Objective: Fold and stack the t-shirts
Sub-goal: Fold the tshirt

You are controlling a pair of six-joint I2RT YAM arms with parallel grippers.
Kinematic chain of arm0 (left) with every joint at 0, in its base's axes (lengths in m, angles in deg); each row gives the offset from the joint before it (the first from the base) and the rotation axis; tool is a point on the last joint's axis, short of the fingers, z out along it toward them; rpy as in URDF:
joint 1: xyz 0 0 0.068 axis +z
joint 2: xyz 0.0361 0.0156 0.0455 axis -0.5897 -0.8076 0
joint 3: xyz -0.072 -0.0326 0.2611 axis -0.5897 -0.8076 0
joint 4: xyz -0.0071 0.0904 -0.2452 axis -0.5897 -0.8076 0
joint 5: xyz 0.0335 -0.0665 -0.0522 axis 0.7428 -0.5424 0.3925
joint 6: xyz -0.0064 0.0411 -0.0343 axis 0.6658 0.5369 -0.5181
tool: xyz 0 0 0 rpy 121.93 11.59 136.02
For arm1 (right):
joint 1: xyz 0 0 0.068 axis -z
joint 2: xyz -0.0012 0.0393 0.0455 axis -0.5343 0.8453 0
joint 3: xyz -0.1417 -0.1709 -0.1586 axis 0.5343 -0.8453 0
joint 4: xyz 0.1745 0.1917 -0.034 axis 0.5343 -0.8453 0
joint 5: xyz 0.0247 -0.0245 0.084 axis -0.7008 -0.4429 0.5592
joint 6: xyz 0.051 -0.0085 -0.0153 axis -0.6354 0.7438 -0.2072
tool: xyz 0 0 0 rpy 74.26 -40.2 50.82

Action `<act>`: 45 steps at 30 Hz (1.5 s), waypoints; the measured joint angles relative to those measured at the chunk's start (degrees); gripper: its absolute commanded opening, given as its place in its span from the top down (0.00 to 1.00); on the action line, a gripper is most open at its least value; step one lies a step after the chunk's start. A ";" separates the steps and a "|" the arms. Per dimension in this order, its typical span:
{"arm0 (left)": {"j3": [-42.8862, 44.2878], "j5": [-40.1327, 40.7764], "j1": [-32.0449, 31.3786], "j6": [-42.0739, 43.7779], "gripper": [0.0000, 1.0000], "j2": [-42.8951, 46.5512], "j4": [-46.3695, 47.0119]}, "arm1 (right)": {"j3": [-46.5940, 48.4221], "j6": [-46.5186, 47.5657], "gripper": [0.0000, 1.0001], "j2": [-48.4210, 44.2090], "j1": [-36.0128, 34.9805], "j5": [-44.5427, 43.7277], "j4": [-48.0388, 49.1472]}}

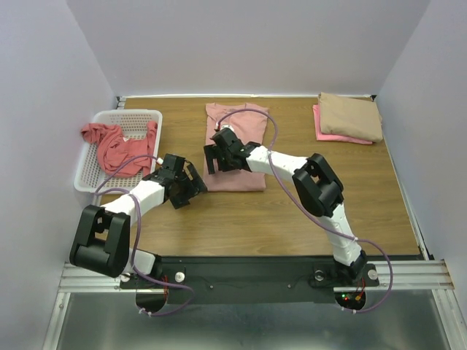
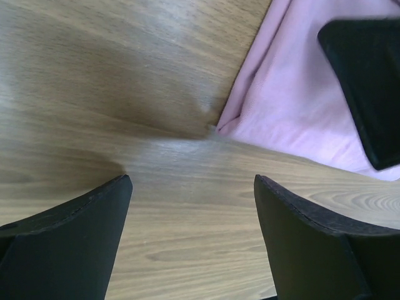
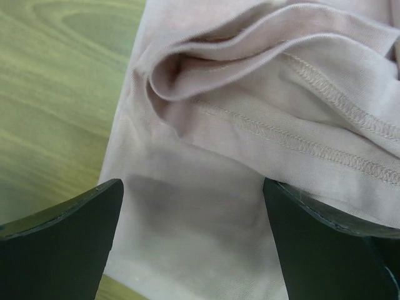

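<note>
Right wrist view: dusty-pink t-shirt (image 3: 250, 156) directly under the wide-open, empty right gripper (image 3: 192, 187)

Legible text, labels, brands, numbers, signs: none in any of the three views. The dusty-pink t-shirt (image 1: 235, 181), just toward 12 o'clock from the middle of the top view, shows only plain cloth and stitched seams up close.

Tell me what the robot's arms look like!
The left arm and right arm are white tubes with chunky black joints. A thin purple cable loops along each. The left pincer and right pincer are black, each with two broad, flat fingers.
</note>
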 measured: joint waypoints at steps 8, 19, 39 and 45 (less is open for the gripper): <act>0.02 -0.17 0.00 -0.63 0.11 -1.95 2.86 | 4.59 -0.81 0.00 2.99 0.76 -4.72 0.13; 0.59 -0.70 0.00 -0.63 0.10 -3.04 4.42 | 15.32 1.44 0.00 9.27 4.63 -6.23 0.96; 7.28 -1.46 0.00 0.48 0.58 -12.37 7.15 | -31.04 -7.08 0.00 -37.20 8.72 -6.21 4.28; 7.72 -1.77 0.15 0.94 0.90 -14.80 9.11 | -43.45 -13.42 0.04 -38.75 8.87 -2.25 3.89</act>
